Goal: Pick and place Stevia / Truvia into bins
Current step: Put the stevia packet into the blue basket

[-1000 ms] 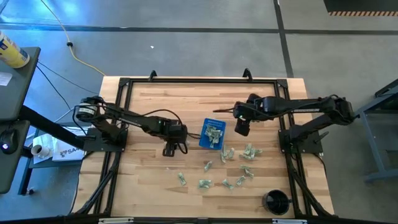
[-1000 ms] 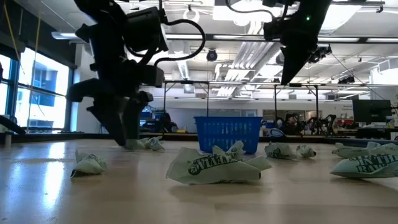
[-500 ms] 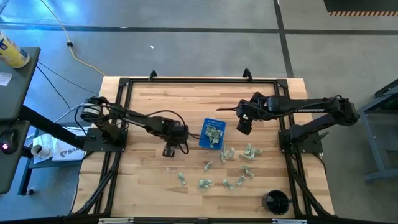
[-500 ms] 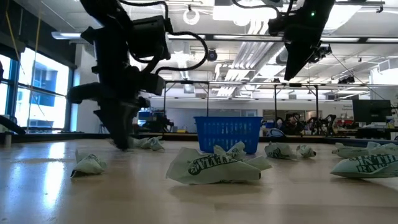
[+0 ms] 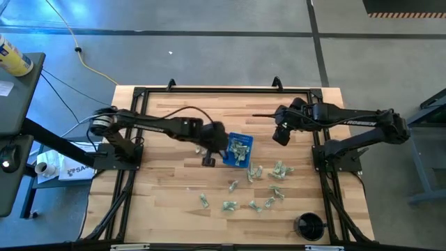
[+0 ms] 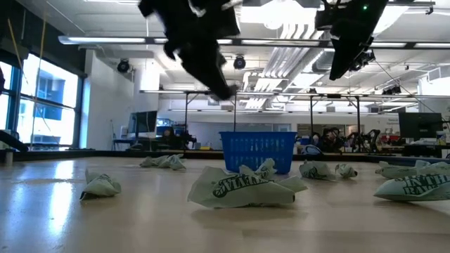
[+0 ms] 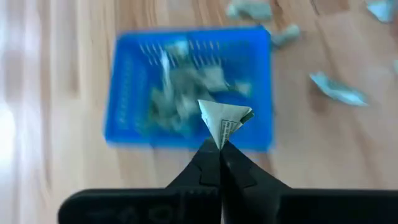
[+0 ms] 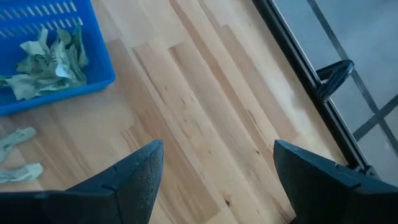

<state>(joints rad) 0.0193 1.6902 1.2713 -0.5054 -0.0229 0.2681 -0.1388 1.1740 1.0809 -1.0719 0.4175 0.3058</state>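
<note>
My left gripper (image 7: 219, 144) is pinched fully closed on one crumpled Truvia sachet (image 7: 224, 117), held by its lower tip and raised off the table (image 5: 167, 188). In the high view that gripper (image 5: 209, 159) sits just beside the left wall of the blue bin (image 5: 229, 157), near the table's middle. Bin (image 7: 127, 93) already has several sachets inside (image 8: 46, 65). More loose sachets (image 5: 251, 188) are scattered toward the front edge, in front of and right of the bin. My right gripper (image 8: 214, 180) has fingers (image 8: 134, 171) spread wide, holding nothing; it hovers over bare wood right of the bin, toward the back right corner (image 5: 282, 132). Round black cup (image 5: 309, 226) stands at the front right corner.
</note>
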